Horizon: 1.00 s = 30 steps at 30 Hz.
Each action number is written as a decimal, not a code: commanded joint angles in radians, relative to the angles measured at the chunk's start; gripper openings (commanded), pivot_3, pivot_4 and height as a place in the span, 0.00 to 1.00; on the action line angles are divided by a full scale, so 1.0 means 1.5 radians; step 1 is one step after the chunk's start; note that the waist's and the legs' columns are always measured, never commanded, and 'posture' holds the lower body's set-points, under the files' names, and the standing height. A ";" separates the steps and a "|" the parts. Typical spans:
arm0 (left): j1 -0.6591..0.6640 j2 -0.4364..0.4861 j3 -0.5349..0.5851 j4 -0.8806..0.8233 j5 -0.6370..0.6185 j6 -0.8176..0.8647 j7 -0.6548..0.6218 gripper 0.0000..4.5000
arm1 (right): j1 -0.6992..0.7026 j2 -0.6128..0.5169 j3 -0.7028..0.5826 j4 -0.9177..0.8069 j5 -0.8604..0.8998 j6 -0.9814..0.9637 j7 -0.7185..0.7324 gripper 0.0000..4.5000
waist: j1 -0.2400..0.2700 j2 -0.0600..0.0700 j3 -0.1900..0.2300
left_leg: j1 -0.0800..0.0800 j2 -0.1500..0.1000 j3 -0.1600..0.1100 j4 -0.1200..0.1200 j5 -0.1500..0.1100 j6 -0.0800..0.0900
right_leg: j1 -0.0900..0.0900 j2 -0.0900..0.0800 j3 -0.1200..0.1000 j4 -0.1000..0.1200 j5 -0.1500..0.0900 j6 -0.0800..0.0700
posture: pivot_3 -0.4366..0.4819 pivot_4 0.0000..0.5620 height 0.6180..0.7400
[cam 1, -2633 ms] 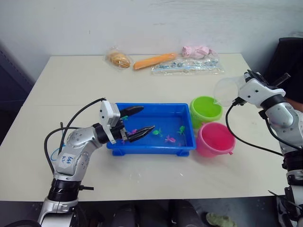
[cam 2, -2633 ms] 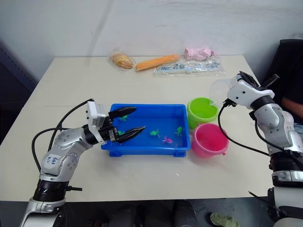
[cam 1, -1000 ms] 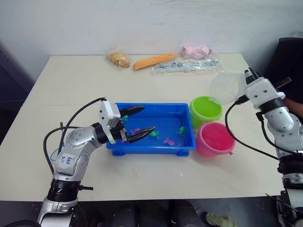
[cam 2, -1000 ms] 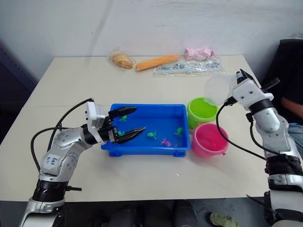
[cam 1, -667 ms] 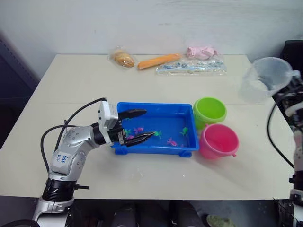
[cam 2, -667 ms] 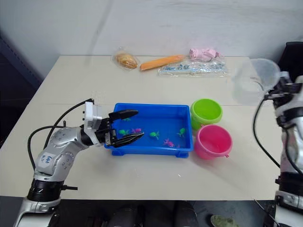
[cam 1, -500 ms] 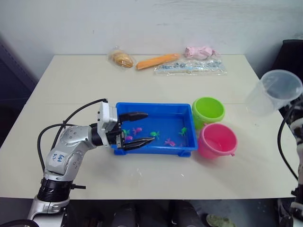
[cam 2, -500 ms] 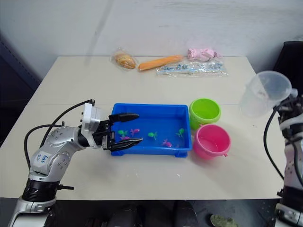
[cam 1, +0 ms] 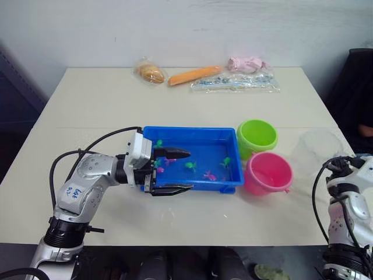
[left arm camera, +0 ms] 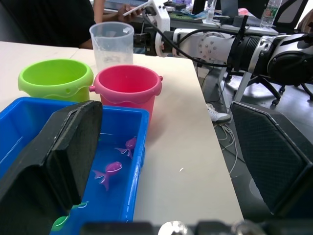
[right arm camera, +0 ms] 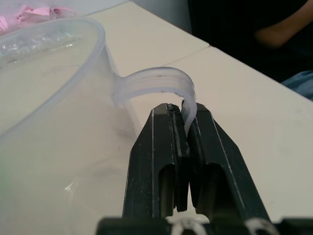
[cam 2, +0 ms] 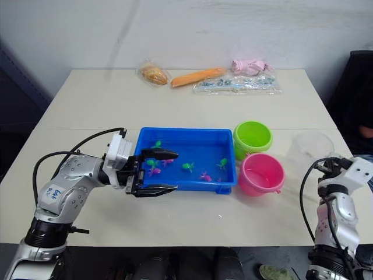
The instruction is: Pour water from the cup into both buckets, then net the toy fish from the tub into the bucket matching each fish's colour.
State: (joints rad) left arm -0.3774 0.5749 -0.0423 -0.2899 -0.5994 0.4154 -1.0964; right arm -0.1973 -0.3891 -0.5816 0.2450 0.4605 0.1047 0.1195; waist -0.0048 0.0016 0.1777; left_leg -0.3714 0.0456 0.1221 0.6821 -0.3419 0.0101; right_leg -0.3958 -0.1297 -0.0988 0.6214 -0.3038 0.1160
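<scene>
Pinching the cup (cam 2: 310,150) handle, right tool (right arm camera: 185,128), left tool (cam 2: 152,171) spread over tub (cam 2: 185,138) rim, arm label unreadable.

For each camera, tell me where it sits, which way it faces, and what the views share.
Eye views: head, looking down at the tub, both arms showing.
Left wrist: along the open left gripper toward the pink bucket, green bucket, cup.
Right wrist: along the right gripper clamping the cup's handle.
Shared: cup.
</scene>
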 commanded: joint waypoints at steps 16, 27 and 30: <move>0.019 0.013 0.012 -0.040 -0.010 0.004 0.007 1.00 | 0.157 0.043 -0.054 -0.172 0.053 0.004 -0.023 0.99 | 0.000 0.000 0.000 | 0.000 0.000 -0.001 0.000 0.000 0.000 | 0.000 0.000 0.000 0.000 0.000 0.000 | 0.48 0.27 1.00; 0.028 0.028 0.088 -0.018 -0.020 0.002 0.052 1.00 | 0.370 -0.032 -0.073 -0.419 0.165 0.105 0.140 0.99 | -0.001 0.000 0.000 | 0.000 0.001 -0.001 -0.001 -0.001 0.001 | 0.000 -0.001 0.001 -0.002 0.000 0.000 | 0.48 0.27 1.00; 0.071 0.108 0.147 0.039 0.006 0.001 0.017 1.00 | 0.404 -0.146 -0.072 -0.469 0.171 0.029 0.376 0.99 | -0.012 0.001 0.000 | 0.001 0.000 0.001 -0.001 -0.002 0.002 | 0.000 -0.001 0.001 -0.002 0.000 0.000 | 0.48 0.27 1.00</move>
State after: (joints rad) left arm -0.2902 0.6995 0.1053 -0.2755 -0.6010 0.4178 -1.0498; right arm 0.3996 -0.5542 -0.6540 -0.3789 0.6954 0.2213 0.5056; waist -0.0231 0.0034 0.1781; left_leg -0.3684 0.0463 0.1234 0.6805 -0.3455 0.0144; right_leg -0.3958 -0.1301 -0.0962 0.6186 -0.3041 0.1156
